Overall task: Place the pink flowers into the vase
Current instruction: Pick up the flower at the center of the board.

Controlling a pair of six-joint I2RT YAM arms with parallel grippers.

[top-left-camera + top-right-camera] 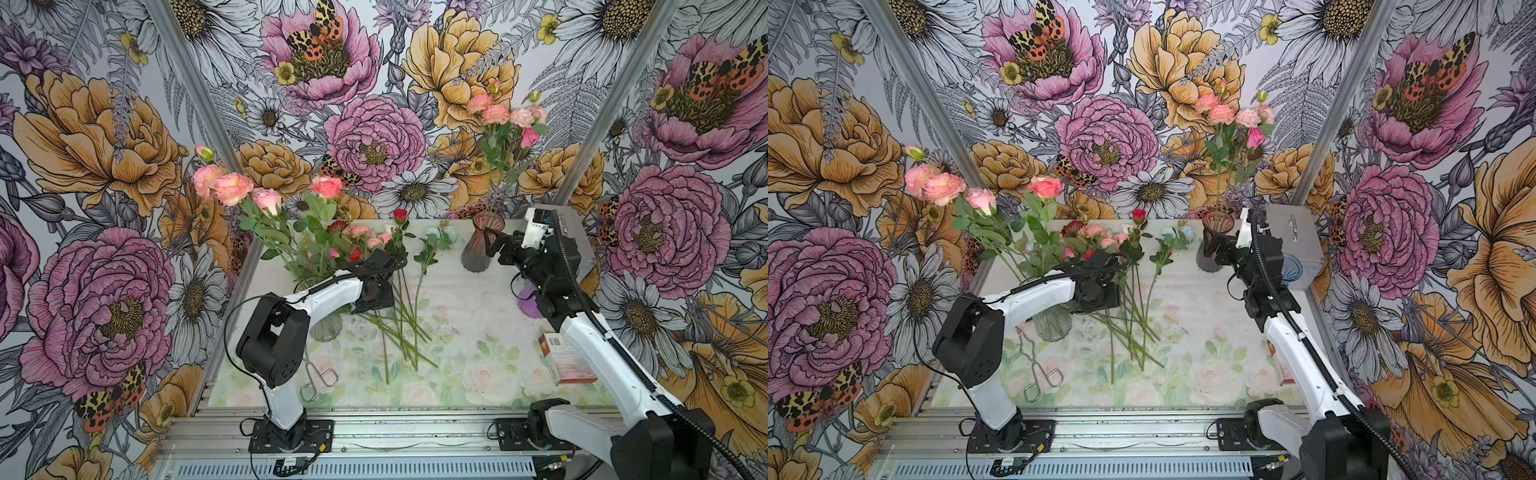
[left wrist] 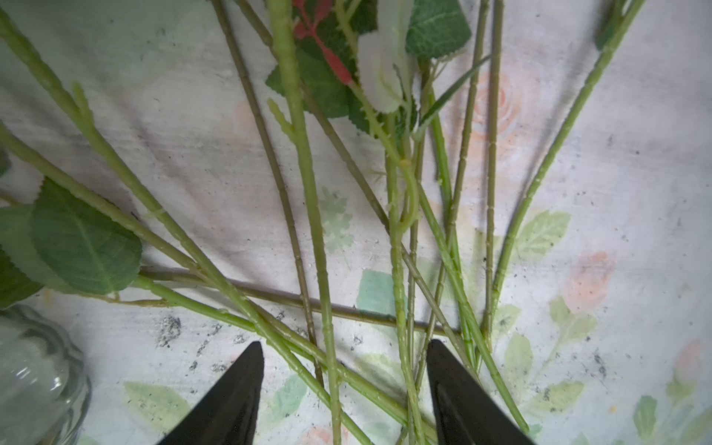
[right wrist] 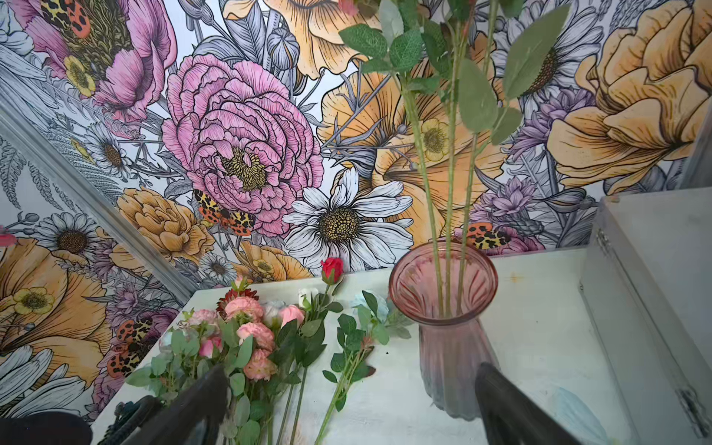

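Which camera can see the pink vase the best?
The right wrist view: the pink vase is close up there, showing its ribbed rim and three green stems standing inside. In both top views the vase is small and far back, partly behind the right gripper. The left wrist view does not show it.

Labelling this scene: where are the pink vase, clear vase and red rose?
pink vase point(image 3: 449, 346), right wrist view, ribbed body.
clear vase point(image 2: 34, 370), left wrist view, glass shoulder.
red rose point(image 1: 400, 215), a top view, bloom.
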